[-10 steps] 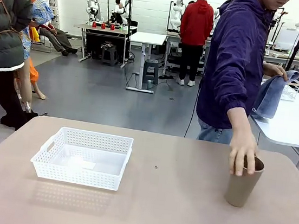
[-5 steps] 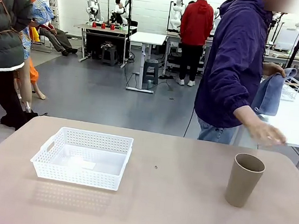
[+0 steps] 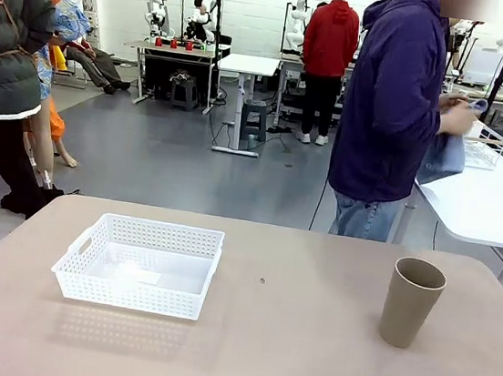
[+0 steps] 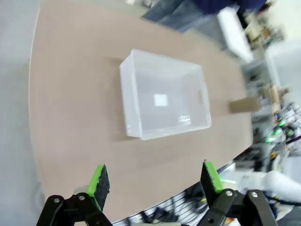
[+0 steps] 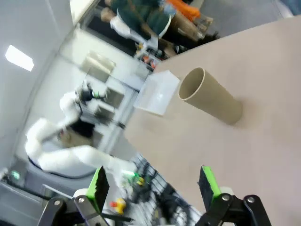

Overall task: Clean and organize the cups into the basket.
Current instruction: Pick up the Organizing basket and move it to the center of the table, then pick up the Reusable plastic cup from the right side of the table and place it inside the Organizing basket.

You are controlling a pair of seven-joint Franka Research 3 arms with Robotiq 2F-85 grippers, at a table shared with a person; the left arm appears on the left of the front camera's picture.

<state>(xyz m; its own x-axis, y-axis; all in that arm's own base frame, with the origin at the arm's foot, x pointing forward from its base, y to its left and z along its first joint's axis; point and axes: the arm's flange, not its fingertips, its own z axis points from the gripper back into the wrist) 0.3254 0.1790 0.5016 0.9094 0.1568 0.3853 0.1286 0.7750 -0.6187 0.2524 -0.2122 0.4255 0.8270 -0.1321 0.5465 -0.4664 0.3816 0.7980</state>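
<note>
A tall tan cup [image 3: 411, 301] stands upright on the right side of the table, with nothing touching it. The empty white mesh basket [image 3: 80, 282] sits on the left side. In the left wrist view the basket [image 4: 132, 102] lies well ahead of my left gripper [image 4: 154, 177], which is open and holds nothing; the cup [image 4: 244, 104] is a small tan shape at the far right. My right gripper [image 5: 151, 186] is open too, hovering well short of the cup [image 5: 210, 96], with the basket [image 5: 158, 92] beyond it.
A person in a purple jacket [image 3: 392, 104] stands at the far right edge of the table, turned toward a white side table [image 3: 493, 204] and holding a blue cloth [image 3: 443, 153]. Other people and tables stand farther back. Bare tabletop [image 3: 289, 330] lies between basket and cup.
The person's hand let go of the cup's rim and drew back; the person has turned to the side table with both hands on the blue cloth. Cup and basket have not moved.
</note>
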